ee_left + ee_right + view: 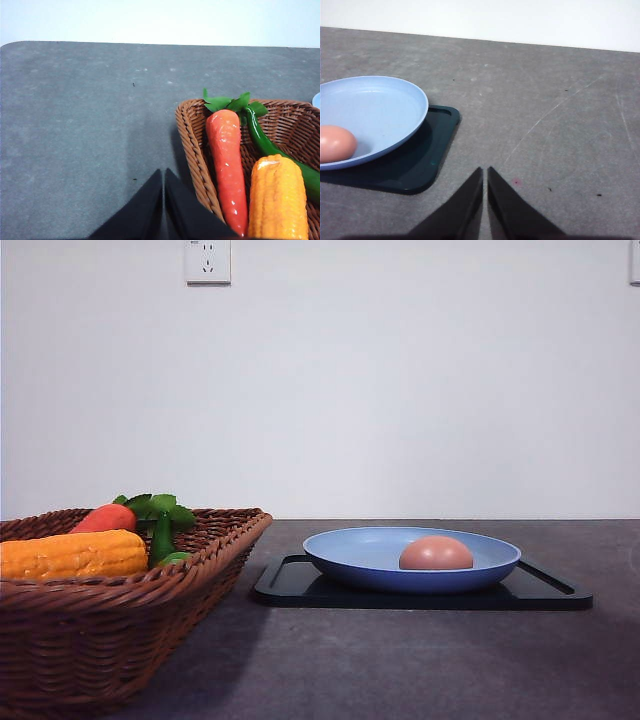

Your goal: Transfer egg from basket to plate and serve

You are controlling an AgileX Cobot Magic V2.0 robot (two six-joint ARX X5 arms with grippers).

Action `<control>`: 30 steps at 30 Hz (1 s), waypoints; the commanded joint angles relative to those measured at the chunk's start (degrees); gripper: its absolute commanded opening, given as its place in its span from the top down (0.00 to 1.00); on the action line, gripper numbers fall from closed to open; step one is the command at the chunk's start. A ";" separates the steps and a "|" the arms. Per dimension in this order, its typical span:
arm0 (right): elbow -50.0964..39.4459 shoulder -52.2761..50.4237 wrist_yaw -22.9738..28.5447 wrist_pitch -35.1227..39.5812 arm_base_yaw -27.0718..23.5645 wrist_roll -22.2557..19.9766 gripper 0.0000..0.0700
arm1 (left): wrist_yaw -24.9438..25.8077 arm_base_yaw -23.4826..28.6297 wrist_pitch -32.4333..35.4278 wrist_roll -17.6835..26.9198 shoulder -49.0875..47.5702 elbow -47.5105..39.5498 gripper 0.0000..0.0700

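Observation:
The brownish-pink egg [436, 554] [336, 143] lies in the light blue plate [350, 552] [380, 110], which rests on a black tray [300, 585] [425, 160]. The wicker basket [120, 620] [192, 145] stands at the left with vegetables in it. My left gripper [163, 175] is shut and empty over the bare table beside the basket's corner. My right gripper [485, 172] is shut and empty above the table, off to the side of the tray and apart from it.
In the basket lie an orange corn cob [70, 555] [277, 200], a red-orange carrot [105, 517] [227, 165] and a green pepper [162, 535] [270, 147]. A grey table [420, 660] runs back to a white wall with a socket [207, 260].

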 commanded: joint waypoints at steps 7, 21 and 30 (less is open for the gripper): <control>-0.33 -0.22 0.02 0.09 -0.09 0.74 1.00 | 0.07 0.04 -0.81 0.72 -0.13 -1.22 1.00; -0.33 -0.22 0.02 0.09 -0.07 0.74 1.00 | 0.07 0.04 -0.83 0.72 -0.13 -1.22 1.00; -0.33 -0.22 0.02 0.09 -0.07 0.74 1.00 | 0.07 0.04 -0.83 0.72 -0.13 -1.22 1.00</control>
